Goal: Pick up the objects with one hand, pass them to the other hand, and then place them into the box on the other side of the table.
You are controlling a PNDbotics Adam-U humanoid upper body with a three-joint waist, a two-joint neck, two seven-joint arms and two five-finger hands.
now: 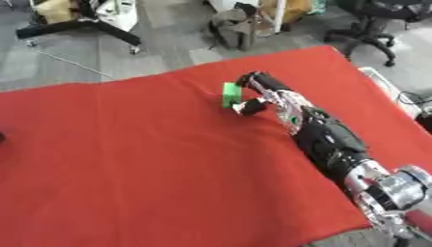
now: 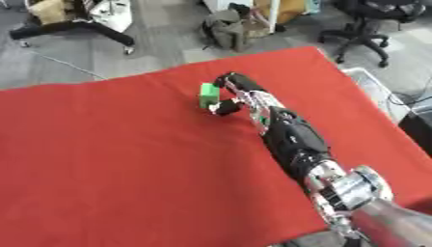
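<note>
The right hand (image 1: 260, 94) is black with silver metal showing between its fingers, and its thumb tip is silver. Behind it the forearm (image 1: 325, 137) is a bulky black casing with a small green mark near the wrist, ending in polished silver joints (image 1: 397, 190).

Right arm (image 1: 337, 144) stretched from the lower right corner diagonally up and left, black forearm, silver joint near the corner. Right hand (image 1: 263, 94) at the far end, fingers (image 1: 253, 79) extended forward, thumb (image 1: 248, 107) bent in below them. Left arm and hand out of sight in both views.
</note>
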